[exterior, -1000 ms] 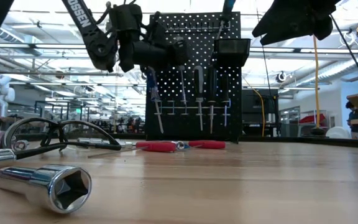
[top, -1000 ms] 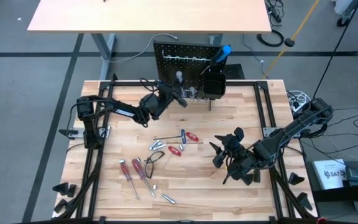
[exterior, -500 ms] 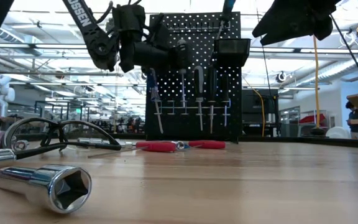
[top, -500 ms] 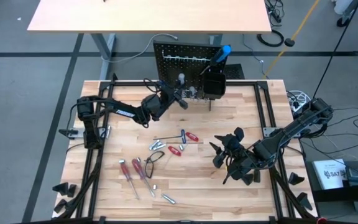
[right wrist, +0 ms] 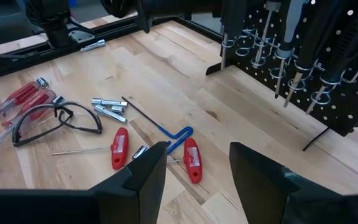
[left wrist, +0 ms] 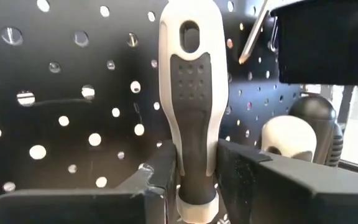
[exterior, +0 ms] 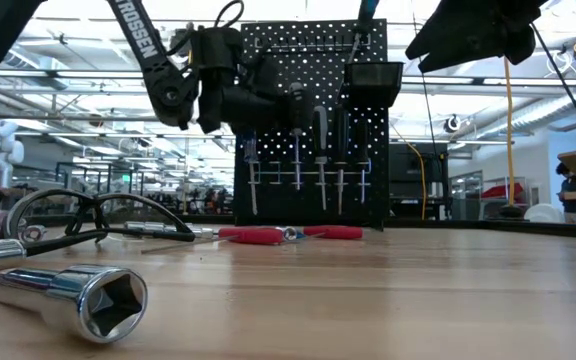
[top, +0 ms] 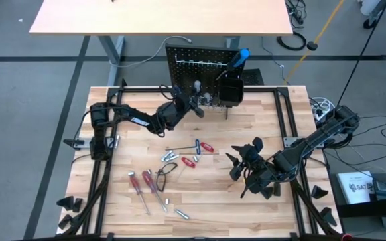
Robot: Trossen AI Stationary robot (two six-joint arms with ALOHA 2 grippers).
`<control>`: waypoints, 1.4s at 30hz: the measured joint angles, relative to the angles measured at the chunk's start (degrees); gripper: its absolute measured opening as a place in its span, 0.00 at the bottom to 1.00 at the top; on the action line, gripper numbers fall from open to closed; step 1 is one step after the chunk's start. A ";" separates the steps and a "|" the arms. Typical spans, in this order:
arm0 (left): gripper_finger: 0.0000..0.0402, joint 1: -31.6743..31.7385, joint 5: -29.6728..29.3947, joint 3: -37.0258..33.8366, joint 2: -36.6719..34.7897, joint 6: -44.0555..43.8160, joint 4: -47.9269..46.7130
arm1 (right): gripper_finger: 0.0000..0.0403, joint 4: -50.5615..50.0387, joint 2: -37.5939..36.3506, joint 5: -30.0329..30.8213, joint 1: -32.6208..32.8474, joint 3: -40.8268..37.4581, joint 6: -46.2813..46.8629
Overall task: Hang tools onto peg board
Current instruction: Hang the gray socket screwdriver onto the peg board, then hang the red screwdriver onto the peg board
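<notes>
From above, the peg board (top: 203, 70) stands at the far edge of the surface (top: 246, 207), with a blue-handled tool (top: 240, 57) already hung beside its black bin; the left pincer (top: 196, 104) is right up against the board's front, while red screwdrivers (top: 145, 184), red T-handle keys (top: 196, 154) and sockets (top: 169, 155) are left lying at near left, so the job looks roughly half done. The right pincer (top: 246, 157) hovers at right over bare wood, well away from the tools. Level across the surface, several drivers (exterior: 318, 150) already hang in a row on the board, and a big socket (exterior: 78, 295) lies nearest. The left wrist view shows fingers (left wrist: 253, 180) clamped narrowly on a grey-and-black screwdriver handle (left wrist: 191, 93) held upright just before the holes. The right wrist view shows its fingers (right wrist: 148, 168) half spread, empty. Compared with a second ago, the left arm has come down a little; the right has not stirred.
</notes>
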 joint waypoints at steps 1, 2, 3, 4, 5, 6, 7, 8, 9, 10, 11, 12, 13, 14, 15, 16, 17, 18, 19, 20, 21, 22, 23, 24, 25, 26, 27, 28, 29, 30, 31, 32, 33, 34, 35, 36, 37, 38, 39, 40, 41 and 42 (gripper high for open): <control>0.21 0.00 0.00 0.00 0.08 0.00 -0.01 | 0.42 0.00 0.00 0.00 0.00 0.00 -0.01; 0.21 0.00 -0.02 0.00 0.14 0.00 -0.02 | 0.42 0.00 0.00 0.01 0.00 0.00 -0.04; 0.21 0.00 -0.02 0.00 0.14 0.00 -0.19 | 0.42 -0.05 0.00 0.00 0.00 0.00 -0.05; 0.21 0.00 -0.02 0.00 0.14 0.00 -0.43 | 0.42 -0.14 0.00 0.02 -0.02 0.00 -0.09; 0.21 0.00 -0.04 0.02 0.16 -0.06 -1.17 | 0.42 -0.15 0.00 0.00 0.00 0.00 -0.13; 0.21 0.00 -0.04 0.04 0.16 -0.09 -2.03 | 0.42 -0.15 0.00 0.02 0.00 0.00 -0.13; 0.21 0.00 -0.09 0.03 0.16 -0.09 -2.77 | 0.42 -0.15 0.00 0.02 0.00 0.00 -0.15; 0.21 -0.02 -0.19 0.03 0.20 -0.10 -3.48 | 0.42 -0.15 0.00 0.00 0.00 0.00 -0.15; 0.21 -0.12 -0.25 0.04 0.20 -0.11 -4.07 | 0.42 -0.17 0.00 0.02 0.00 0.00 -0.15; 0.21 -0.20 -0.26 0.04 0.20 -0.11 -4.61 | 0.42 -0.17 0.00 0.02 0.00 0.00 -0.16; 0.21 -0.22 -0.26 0.04 0.20 -0.11 -5.37 | 0.42 -0.19 0.00 0.02 0.00 0.00 -0.15; 0.22 -0.26 -0.26 0.04 0.20 -0.12 -6.00 | 0.42 -0.19 0.00 0.02 -0.02 0.00 -0.16; 0.26 -0.33 -0.28 0.04 0.23 -0.12 -6.64 | 0.42 -0.18 0.00 0.02 0.00 0.00 -0.17; 0.30 -0.33 -0.28 0.04 0.23 -0.11 -7.01 | 0.42 -0.19 0.00 0.02 0.00 0.00 -0.15; 0.35 -0.35 -0.30 0.04 0.23 -0.11 -7.06 | 0.42 -0.18 0.00 0.02 -0.01 0.00 -0.11; 0.40 -0.36 -0.32 0.04 0.23 -0.13 -7.12 | 0.42 -0.17 0.00 0.02 -0.02 0.00 -0.11; 0.44 -0.43 -0.41 0.04 0.23 -0.11 -7.06 | 0.42 -0.17 0.00 0.00 0.00 0.00 -0.09; 0.48 -0.55 -0.45 0.04 0.23 -0.13 -7.17 | 0.42 -0.13 -0.01 0.00 0.00 0.00 -0.09; 0.51 -0.64 -0.44 0.04 0.23 -0.12 -7.19 | 0.42 -0.09 -0.02 0.00 0.00 0.00 -0.07; 0.54 -0.78 -0.45 0.03 0.23 -0.09 -7.22 | 0.42 -0.02 -0.02 -0.02 -0.02 0.00 -0.04; 0.56 -0.93 -0.44 0.04 0.23 -0.09 -7.32 | 0.42 0.06 -0.02 -0.06 0.00 0.00 -0.04; 0.57 -1.07 -0.44 0.02 0.23 -0.07 -7.60 | 0.42 0.13 -0.02 -0.07 -0.01 0.00 -0.04; 0.58 -1.24 -0.44 0.04 0.23 -0.07 -7.88 | 0.42 0.13 -0.02 -0.07 -0.02 0.00 -0.02; 0.59 -1.48 -0.48 0.02 0.23 0.00 -8.42 | 0.42 0.13 -0.02 -0.12 0.00 0.00 -0.02; 0.59 -1.65 -0.50 0.02 0.23 0.19 -8.71 | 0.42 0.13 -0.02 -0.29 0.00 0.00 -0.01; 0.59 -1.90 -0.74 0.02 0.23 0.40 -8.85 | 0.42 0.14 -0.02 -0.63 -0.02 0.00 0.00; 0.59 -2.21 -0.93 0.02 0.23 0.59 -8.91 | 0.42 0.17 -0.02 -1.09 0.00 0.00 0.00; 0.59 -2.59 -1.35 0.02 0.23 1.07 -8.93 | 0.42 0.15 -0.02 -1.33 -0.02 0.00 0.00; 0.59 -3.04 -2.33 0.02 0.23 1.63 -9.01 | 0.42 0.17 -0.02 -1.40 -0.02 0.00 0.00; 0.59 -3.54 -3.73 0.02 0.20 2.06 -9.26 | 0.42 0.21 -0.02 -1.42 -0.01 0.00 0.00; 0.59 -4.06 -5.38 -0.02 0.02 2.78 -9.69 | 0.42 0.25 -0.02 -1.48 0.00 0.00 0.01; 0.59 -4.65 -6.92 -0.13 -0.17 3.37 -10.09 | 0.42 0.25 -0.02 -1.51 0.00 0.00 0.00; 0.60 -5.23 -8.30 -0.15 -0.31 3.88 -10.05 | 0.42 0.25 -0.02 -1.51 -0.02 0.00 0.00; 0.60 -5.88 -9.28 -0.15 -0.52 4.62 -10.08 | 0.42 0.28 -0.02 -1.51 -0.01 0.00 0.00; 0.60 -6.58 -10.13 -0.15 -0.95 5.34 -10.44 | 0.42 0.26 -0.02 -1.52 -0.01 0.00 -0.04; 0.60 -7.36 -10.83 -0.15 -1.41 6.17 -11.17 | 0.42 0.26 -0.02 -1.51 -0.02 0.00 -0.05; 0.60 -8.13 -11.16 -0.17 -1.87 6.61 -11.64 | 0.42 0.25 -0.02 -1.51 -0.02 0.00 -0.07; 0.60 -8.94 -11.58 -0.16 -2.46 6.75 -12.57 | 0.42 0.28 -0.02 -1.51 -0.02 0.00 -0.11; 0.60 -9.71 -12.31 -0.17 -3.11 7.06 -13.47 | 0.42 0.24 -0.02 -1.53 -0.02 0.00 -0.13; 0.60 -10.45 -12.92 -0.17 -3.76 7.08 -14.43 | 0.42 0.26 -0.02 -1.52 -0.02 0.00 -0.15; 0.60 -11.24 -13.92 -0.17 -4.36 7.04 -15.40 | 0.42 0.24 -0.02 -1.52 0.00 0.00 -0.15; 0.60 -11.98 -15.18 -0.17 -5.22 7.04 -16.89 | 0.42 0.26 -0.02 -1.53 0.00 0.00 -0.15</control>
